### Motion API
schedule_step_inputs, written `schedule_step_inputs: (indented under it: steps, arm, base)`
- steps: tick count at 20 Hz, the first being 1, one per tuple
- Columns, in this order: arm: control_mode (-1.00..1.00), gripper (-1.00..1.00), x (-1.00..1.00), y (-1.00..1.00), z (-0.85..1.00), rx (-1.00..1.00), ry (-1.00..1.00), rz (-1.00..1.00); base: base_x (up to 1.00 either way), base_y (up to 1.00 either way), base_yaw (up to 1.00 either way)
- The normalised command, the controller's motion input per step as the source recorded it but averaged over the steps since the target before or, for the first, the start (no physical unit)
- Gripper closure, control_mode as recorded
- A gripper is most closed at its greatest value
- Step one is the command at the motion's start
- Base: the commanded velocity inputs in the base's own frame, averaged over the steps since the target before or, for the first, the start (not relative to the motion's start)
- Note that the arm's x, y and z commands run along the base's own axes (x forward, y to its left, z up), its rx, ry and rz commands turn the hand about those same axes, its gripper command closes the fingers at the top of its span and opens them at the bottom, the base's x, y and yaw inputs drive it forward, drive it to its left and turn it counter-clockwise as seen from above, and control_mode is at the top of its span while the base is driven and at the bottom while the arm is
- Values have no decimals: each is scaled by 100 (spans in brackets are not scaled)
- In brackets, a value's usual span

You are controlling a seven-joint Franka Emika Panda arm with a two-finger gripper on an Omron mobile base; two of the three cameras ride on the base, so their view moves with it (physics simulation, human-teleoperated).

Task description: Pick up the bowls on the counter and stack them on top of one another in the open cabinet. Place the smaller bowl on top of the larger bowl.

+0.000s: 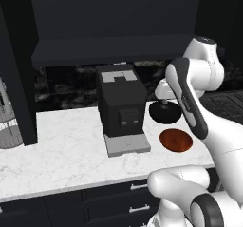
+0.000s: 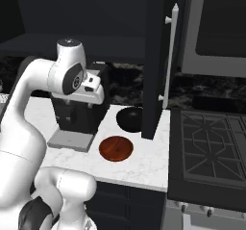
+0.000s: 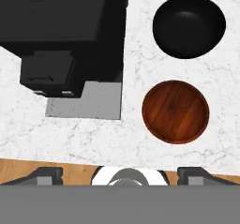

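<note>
Dark jaws spread wide, nothing held, hanging high above the marbled tabletop [image 3: 93,134]. Below them the reddish-orange bowl [image 3: 175,111] sits upright near the front edge; black bowl [image 3: 189,26] just behind it, apart, not touching. Coffee machine [image 3: 56,40] stands beside both, its grey drip tray [image 3: 86,103] toward the front. Black wall cabinet's bottom board [image 1: 111,50] overhangs the machine.

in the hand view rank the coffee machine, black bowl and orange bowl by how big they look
1. Coffee machine, by far the largest, though it stands taller and so nearer the camera.
2 and 3. Black bowl and orange bowl look almost the same width; the black one is perhaps slightly wider, but too close to rank firmly.
</note>
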Motion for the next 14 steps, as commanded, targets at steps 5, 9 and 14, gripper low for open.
schedule_step_inputs:
  steps: [5, 9, 14]
  arm:
    - [-100, -100, -66, -9, -20, 0, 1, 0]
    - [-100, -100, 1, -15, -44, 0, 4, -7]
    - [-100, -100, 22, -45, -30, 0, 11, -2]
  base:
    - [0, 0, 0]
    - [0, 0, 0]
    - [0, 0, 0]
